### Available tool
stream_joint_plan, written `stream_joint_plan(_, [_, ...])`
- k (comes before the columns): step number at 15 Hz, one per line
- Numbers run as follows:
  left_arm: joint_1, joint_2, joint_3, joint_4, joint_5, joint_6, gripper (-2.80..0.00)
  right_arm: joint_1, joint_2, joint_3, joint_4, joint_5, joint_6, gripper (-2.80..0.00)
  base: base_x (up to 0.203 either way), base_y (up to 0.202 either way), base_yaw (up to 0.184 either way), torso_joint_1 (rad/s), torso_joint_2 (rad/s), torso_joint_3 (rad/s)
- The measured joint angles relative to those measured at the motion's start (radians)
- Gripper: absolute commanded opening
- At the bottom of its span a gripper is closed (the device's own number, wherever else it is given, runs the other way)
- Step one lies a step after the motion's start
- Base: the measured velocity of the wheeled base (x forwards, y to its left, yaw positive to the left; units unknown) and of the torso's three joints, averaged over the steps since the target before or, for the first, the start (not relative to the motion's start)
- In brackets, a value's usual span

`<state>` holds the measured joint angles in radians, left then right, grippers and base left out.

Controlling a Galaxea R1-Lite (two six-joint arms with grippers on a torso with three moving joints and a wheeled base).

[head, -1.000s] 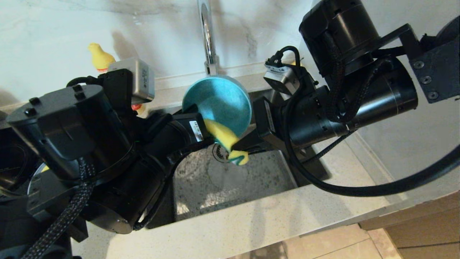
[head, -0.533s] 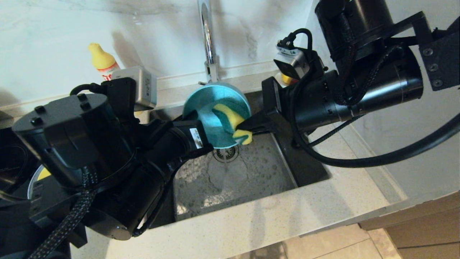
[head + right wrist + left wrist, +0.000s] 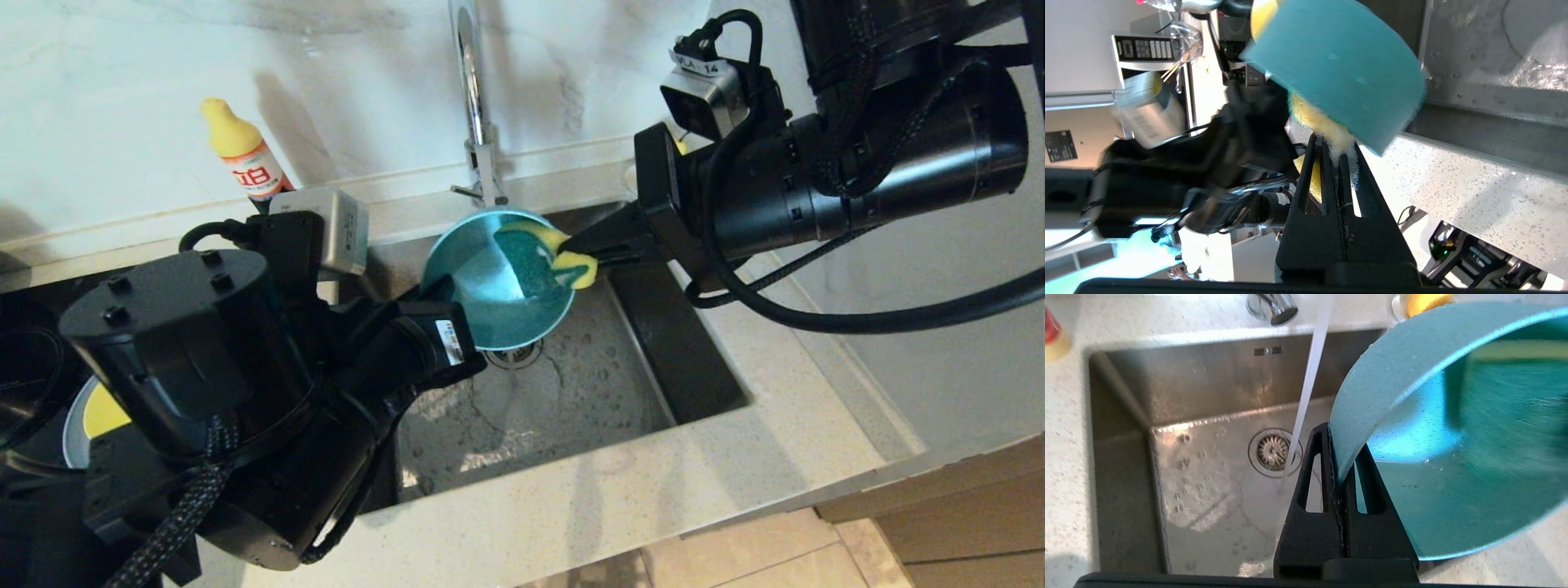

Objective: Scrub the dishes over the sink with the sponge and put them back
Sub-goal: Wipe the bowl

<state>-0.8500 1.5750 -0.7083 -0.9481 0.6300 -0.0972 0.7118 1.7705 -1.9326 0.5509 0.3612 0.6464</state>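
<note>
A yellow-capped bottle with a red and white label stands on the speckled desk against the white marble wall, at the desk's back edge. A wooden cabinet front sits below the desk's front right corner, and beige floor tiles show beneath that desk edge.

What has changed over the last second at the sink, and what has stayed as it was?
The right pincer carried the sponge from the bowl's lower edge up across its inside toward the faucet. The bowl moved a little down and toward the sink's front. Unchanged: the left pincer stays shut on the bowl's rim, over the sink; nothing was released.
</note>
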Motion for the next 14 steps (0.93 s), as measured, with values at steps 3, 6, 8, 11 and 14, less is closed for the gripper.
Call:
stream_joint_plan(3, [0.003, 0.018, 0.003, 0.003, 0.002, -0.004, -2.80, 0.024, -0.028, -0.002, -0.001, -0.004, -0.021, -2.80, 0.000, 0.000, 0.000, 0.000, 0.00, 0.000])
stream_joint_plan(6, [0.005, 0.034, -0.023, -0.001, 0.014, -0.004, -2.80, 0.039, -0.054, 0.002, 0.013, 0.003, -0.021, -2.80, 0.000, 0.000, 0.000, 0.000, 0.00, 0.000])
stream_joint_plan(8, [0.006, 0.042, -0.028, -0.001, 0.027, -0.006, -2.80, 0.045, -0.071, 0.006, 0.027, 0.004, -0.021, -2.80, 0.000, 0.000, 0.000, 0.000, 0.00, 0.000])
stream_joint_plan(11, [0.040, 0.058, -0.018, 0.008, 0.029, -0.011, -2.80, 0.048, -0.106, 0.010, 0.036, 0.005, -0.021, -2.80, 0.000, 0.000, 0.000, 0.000, 0.00, 0.000])
stream_joint_plan(14, [0.071, 0.076, 0.018, 0.029, 0.027, -0.032, -2.80, 0.042, -0.147, 0.015, 0.061, 0.005, -0.021, -2.80, 0.000, 0.000, 0.000, 0.000, 0.00, 0.000])
